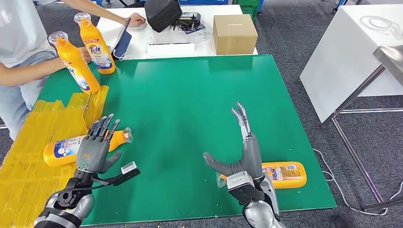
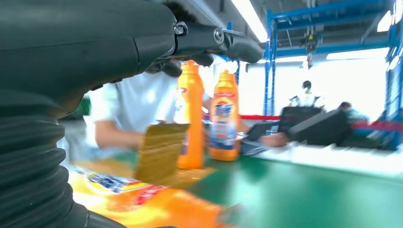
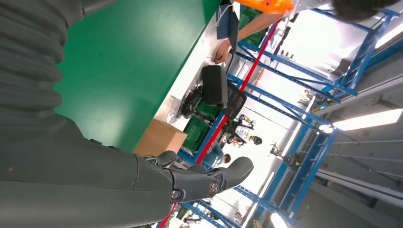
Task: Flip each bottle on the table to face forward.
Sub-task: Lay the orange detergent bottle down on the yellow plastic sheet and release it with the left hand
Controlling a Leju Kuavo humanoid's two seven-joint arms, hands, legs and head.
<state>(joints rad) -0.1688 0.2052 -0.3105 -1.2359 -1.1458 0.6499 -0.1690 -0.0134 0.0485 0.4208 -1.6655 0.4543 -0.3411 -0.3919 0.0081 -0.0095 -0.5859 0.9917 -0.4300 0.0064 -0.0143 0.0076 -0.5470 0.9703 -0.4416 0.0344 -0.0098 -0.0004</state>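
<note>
The left hand [image 1: 95, 151], grey and ribbed, hovers spread and empty over a glossy orange bottle [image 1: 64, 150] lying on crinkled yellow sheeting [image 1: 28, 142]. The right hand [image 1: 243, 151] stands flat, fingers straight, beside another lying bottle [image 1: 285, 174] on the matte green tabletop [image 1: 190, 104]. Two bottles [image 1: 97, 45] stand upright near a person [image 1: 21, 52].

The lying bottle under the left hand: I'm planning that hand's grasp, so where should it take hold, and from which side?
Probably the label-covered body of the bottle, taken from above. It lies flat on the yellow sheet, cap toward the green mat, and the open left hand hovers over its neck end.
</note>
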